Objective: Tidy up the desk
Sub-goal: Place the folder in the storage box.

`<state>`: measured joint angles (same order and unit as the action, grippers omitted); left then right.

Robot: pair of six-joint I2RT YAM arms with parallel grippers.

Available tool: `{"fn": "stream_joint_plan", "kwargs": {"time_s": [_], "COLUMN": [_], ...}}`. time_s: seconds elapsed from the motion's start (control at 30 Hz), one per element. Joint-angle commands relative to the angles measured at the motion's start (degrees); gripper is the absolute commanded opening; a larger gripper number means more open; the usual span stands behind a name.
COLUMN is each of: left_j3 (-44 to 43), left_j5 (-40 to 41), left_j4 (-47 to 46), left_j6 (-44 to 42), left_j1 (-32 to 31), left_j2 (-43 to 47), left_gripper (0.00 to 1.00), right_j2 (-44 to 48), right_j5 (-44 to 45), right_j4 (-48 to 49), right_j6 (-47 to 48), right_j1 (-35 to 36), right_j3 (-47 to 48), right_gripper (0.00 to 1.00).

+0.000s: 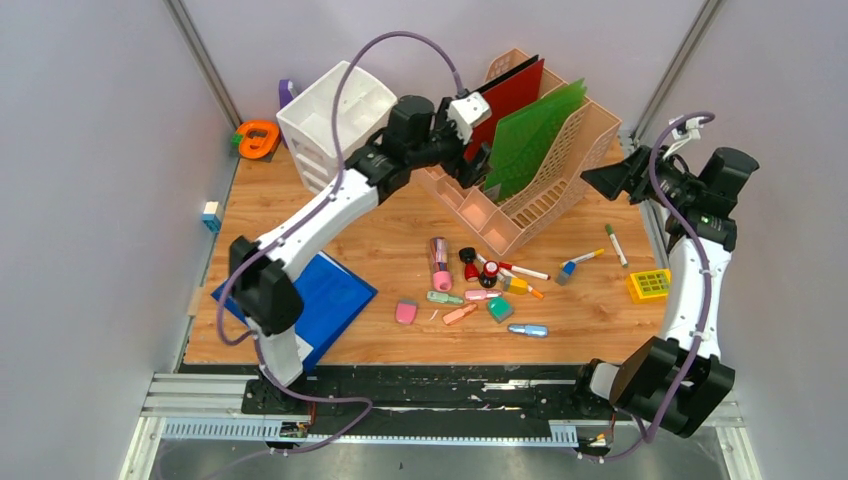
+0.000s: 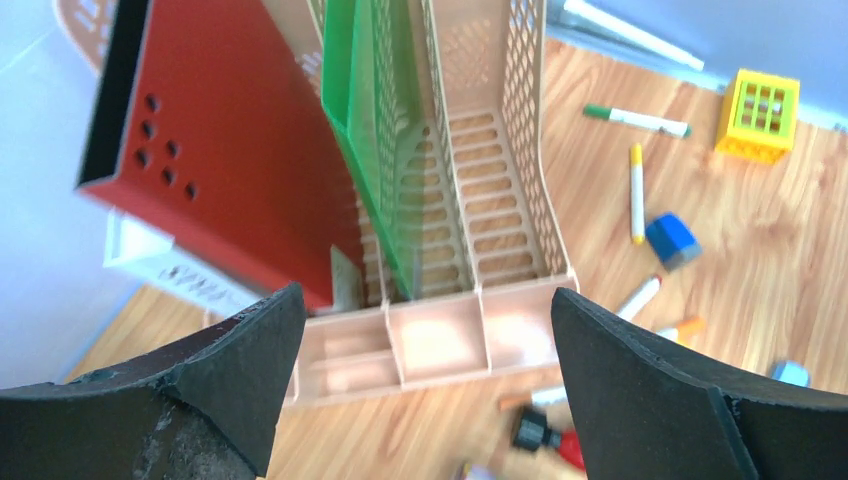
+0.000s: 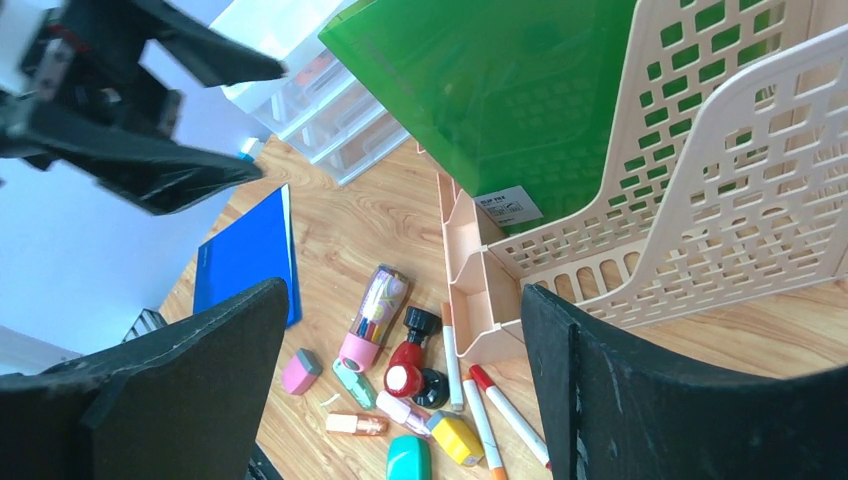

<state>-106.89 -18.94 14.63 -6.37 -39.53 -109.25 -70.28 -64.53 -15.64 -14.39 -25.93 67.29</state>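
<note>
The wood-grain desk (image 1: 400, 225) holds a beige file organizer (image 1: 560, 165) at the back with a red folder (image 1: 510, 95) and a green folder (image 1: 530, 130) standing in it. My left gripper (image 1: 478, 165) hovers open and empty above the organizer's front compartments (image 2: 440, 340), close to the red folder (image 2: 230, 150). My right gripper (image 1: 605, 180) is open and empty, raised at the right beside the organizer (image 3: 720, 170). Small items lie scattered mid-desk: a pink pencil tube (image 1: 439, 262), red stamps (image 1: 480, 270), markers (image 1: 525, 271), erasers (image 1: 406, 312).
A blue folder (image 1: 325, 300) lies at the front left under the left arm. White drawers (image 1: 335, 115) stand at the back left, with an orange tape dispenser (image 1: 258, 138) beside them. A yellow block (image 1: 648, 285) and a green marker (image 1: 616, 244) lie at the right.
</note>
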Motion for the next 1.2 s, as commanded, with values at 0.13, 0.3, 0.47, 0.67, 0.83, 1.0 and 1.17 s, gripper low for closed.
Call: {"fn": "stream_joint_plan", "kwargs": {"time_s": [0.13,0.3,0.47,0.67,0.83,1.0,1.17], "left_j3": [17.02,28.10,36.84,43.66,44.85,44.13,43.59], "left_j5": [15.72,17.62,13.77,5.84,-0.07,-2.60,-0.92], "left_j4": [22.18,34.53,42.88,45.94,46.37,44.96,39.51], "left_j6": [-21.98,-24.52,-25.48,-29.37,-31.89,-30.88,-28.51], "left_j1": [0.24,8.10,26.15,49.79,67.17,76.40,80.67], "left_j2": [22.86,33.35,40.66,46.00,41.91,33.25,27.31], "left_gripper": [1.00,1.00,1.00,1.00,1.00,1.00,1.00], "right_j2": [4.37,2.00,-7.21,-18.89,-28.41,-35.34,-40.24], "right_j5": [6.10,18.21,23.09,30.52,32.75,35.55,40.43], "right_j4": [-2.48,-6.47,-10.63,-12.34,-12.36,-12.22,-11.10], "right_j6": [10.81,21.17,26.22,34.50,38.99,42.17,44.51], "right_j1": [10.12,31.06,44.25,62.31,72.00,80.17,86.66], "right_j3": [2.27,5.83,11.31,16.65,18.31,18.57,19.22], "right_gripper": [0.88,0.88,0.88,0.88,0.88,0.88,0.88]}}
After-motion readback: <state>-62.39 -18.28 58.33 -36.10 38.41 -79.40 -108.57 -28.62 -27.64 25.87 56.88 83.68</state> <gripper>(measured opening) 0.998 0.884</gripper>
